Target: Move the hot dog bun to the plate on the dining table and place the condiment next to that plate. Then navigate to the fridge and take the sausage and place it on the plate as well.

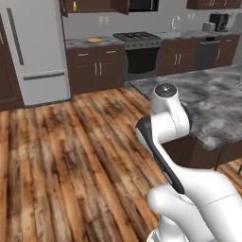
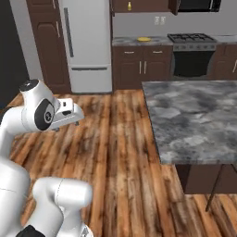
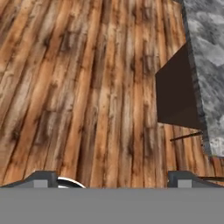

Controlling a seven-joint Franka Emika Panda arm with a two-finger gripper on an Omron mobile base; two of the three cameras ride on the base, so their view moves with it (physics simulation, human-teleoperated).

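Open wood floor (image 3: pixel 87 87) ahead; marble island (image 2: pixel 194 120) alongside, right

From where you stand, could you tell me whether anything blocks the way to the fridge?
Nothing visible does: open wooden floor runs to the fridge, and the grey-topped island lies off to the right.

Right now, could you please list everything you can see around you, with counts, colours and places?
fridge: one, white, doors closed, far wall.
stove: one, dark, between the cabinets.
yellow item: one, on the far counter; too small to identify.
coffee machine: one, black, far counter's right end.
island counter: one, grey marble, right of the floor.
floor: brown wood planks.
gripper: one, dark tips, open, holding nothing, above the floor.
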